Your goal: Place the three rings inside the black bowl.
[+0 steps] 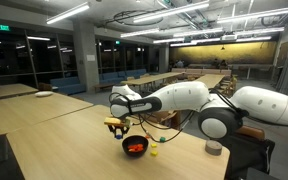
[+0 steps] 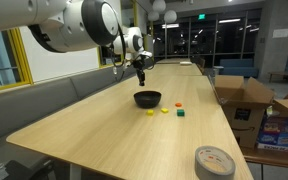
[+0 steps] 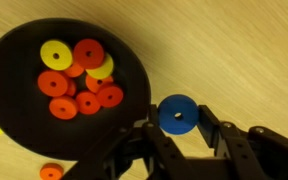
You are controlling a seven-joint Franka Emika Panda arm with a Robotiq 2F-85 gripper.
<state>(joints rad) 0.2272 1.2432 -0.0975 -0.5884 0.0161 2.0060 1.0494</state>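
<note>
Black bowl (image 3: 9,100): round, low-sided, standing on a pale wooden table (image 2: 104,135).

Contents: two yellow rings (image 3: 55,53) and several red-orange rings (image 3: 89,52), lying flat and overlapping on the bowl's floor.

Blue ring (image 3: 178,113): pinched between the fingers of the gripper (image 3: 179,126), whose jaws are drawn narrow onto it. It is held clear of the table, just beside the bowl's rim and outside it.

Orange ring (image 3: 51,171): flat on the wood, just outside the bowl.

Loose pieces, in an exterior view: a yellow piece (image 2: 151,112), an orange-yellow piece (image 2: 165,110) and a green piece (image 2: 181,114), in a short row near the bowl.

Grey tape roll (image 2: 215,162): at the table's near end, well apart from the bowl.

Cardboard box (image 2: 239,100): beside the table.
</note>
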